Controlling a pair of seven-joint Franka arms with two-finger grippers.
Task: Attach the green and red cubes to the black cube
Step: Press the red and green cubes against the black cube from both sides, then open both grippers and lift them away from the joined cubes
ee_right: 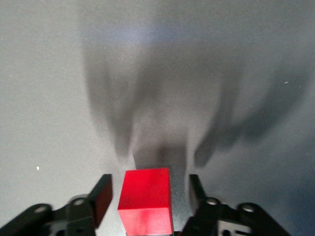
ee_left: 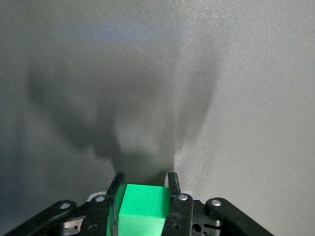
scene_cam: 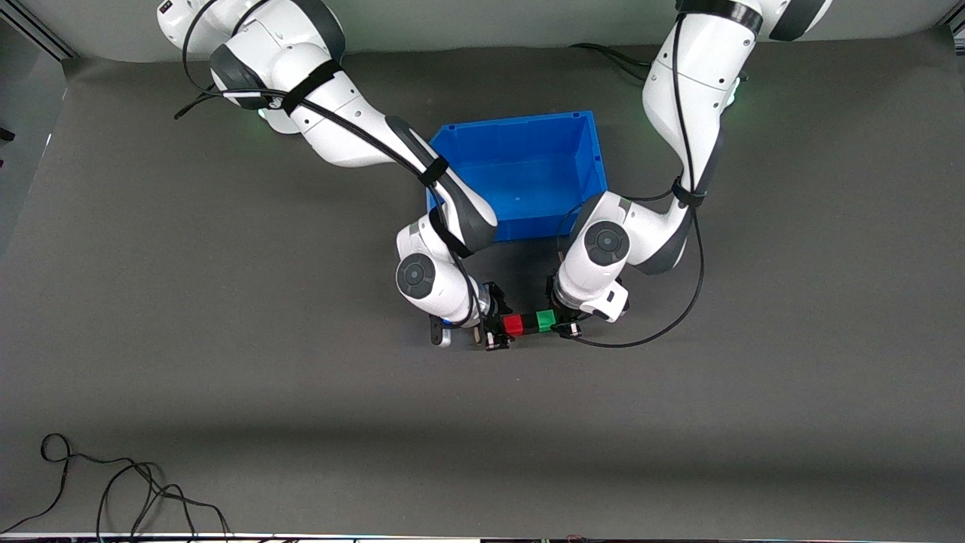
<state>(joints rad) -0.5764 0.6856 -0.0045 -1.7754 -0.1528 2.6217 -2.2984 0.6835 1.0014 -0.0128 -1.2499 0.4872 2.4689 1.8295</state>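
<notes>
Front view: both arms reach down to the same spot on the grey table (scene_cam: 226, 377), nearer the camera than the blue bin (scene_cam: 528, 170), and a short row of cubes sits between the two grippers, red cube (scene_cam: 513, 325) toward the right arm's end, black cube (scene_cam: 529, 323) in the middle, green cube (scene_cam: 546, 319) toward the left arm's end, all three touching as far as this view shows. The right gripper (scene_cam: 499, 332) is at the red end of the row and the left gripper (scene_cam: 565, 324) at the green end (whether the row rests on the table or hangs just above it can't be told here). Left wrist view: the left gripper (ee_left: 143, 189) has its fingers pressed against both sides of the green cube (ee_left: 142, 209), a firm pinch, with only bare table and shadows ahead. Right wrist view: the right gripper (ee_right: 149, 189) stands spread, a clear gap on each side of the red cube (ee_right: 146, 201), so it grips nothing; the cube sits between the fingers untouched. The black cube is hidden in both wrist views. Judged risk: the red joint may be only lightly seated, so if the right gripper pulls away crooked a finger could clip the red cube and knock it off; likewise if the left gripper lifts or twists, the unsupported end could sag and split the row.
</notes>
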